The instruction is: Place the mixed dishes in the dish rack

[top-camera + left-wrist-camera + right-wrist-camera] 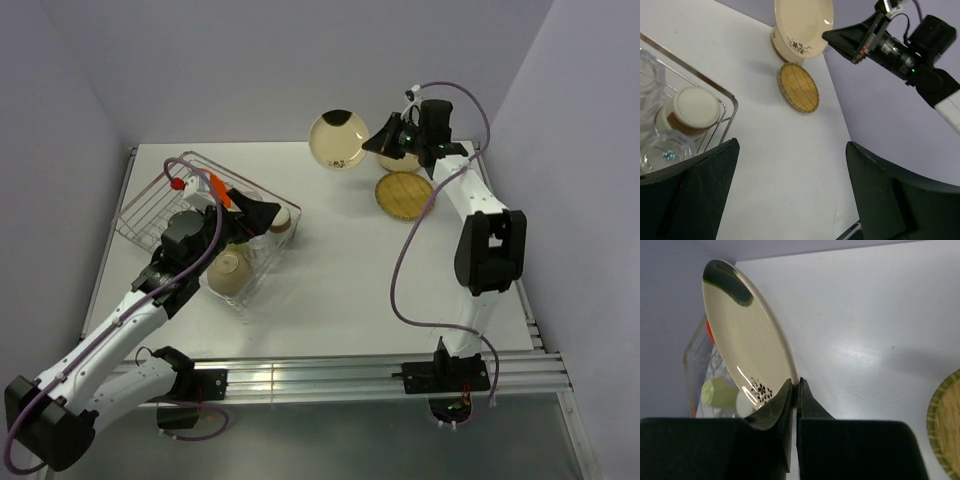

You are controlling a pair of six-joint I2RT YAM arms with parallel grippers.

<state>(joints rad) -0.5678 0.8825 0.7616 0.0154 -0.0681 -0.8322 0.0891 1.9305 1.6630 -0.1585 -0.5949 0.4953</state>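
my right gripper (796, 382): clamped on cream patterned plate (745, 340), far edge of table (340, 290) | left gripper (792, 150): wide open, empty, by dish rack (150, 205)

We see the rack (140, 210) on the left side of the table (330, 280), with a cup (692, 107) and glasses (651, 70) in it. On the far right lies the flat plate (404, 194). The tilted plate (338, 138) is behind it, to its left.

A robotics lab test cell is indicated: a white table (340, 295) is boxed in by plain pale-violet walls (250, 60), two arm bases (450, 376) are bolted to an aluminium rail (320, 378) at its near edge, and purple cabling (393, 285) is left exposed over the worktop.
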